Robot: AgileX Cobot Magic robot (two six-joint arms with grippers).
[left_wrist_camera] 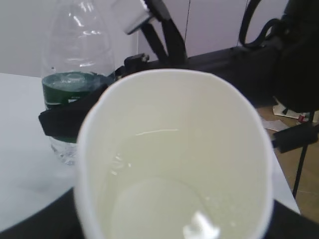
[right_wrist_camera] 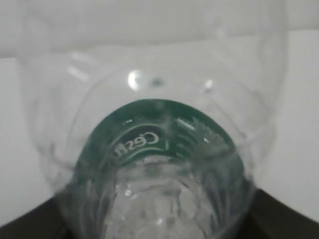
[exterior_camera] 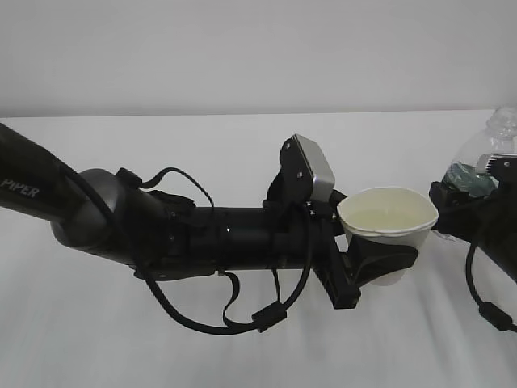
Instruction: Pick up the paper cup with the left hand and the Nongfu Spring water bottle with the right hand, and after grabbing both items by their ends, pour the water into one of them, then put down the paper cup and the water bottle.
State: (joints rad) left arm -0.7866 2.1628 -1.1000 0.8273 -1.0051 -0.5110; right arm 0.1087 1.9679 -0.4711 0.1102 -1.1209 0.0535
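We see left hand [exterior_camera: 380, 263] clamped on paper cup [exterior_camera: 388, 222], water [left_wrist_camera: 164, 199] inside | right hand [exterior_camera: 460, 202] clamped on water bottle [exterior_camera: 485, 158] beside cup | risk, we judge: squeezed cup wall slops on set-down.

I work in what looks like a robot test lab: a bare white surface [exterior_camera: 202, 347] runs up to a blank pale wall [exterior_camera: 242, 48] behind it. Beyond the surface's far edge, a few scattered things lie on a brown floor [left_wrist_camera: 309, 194].
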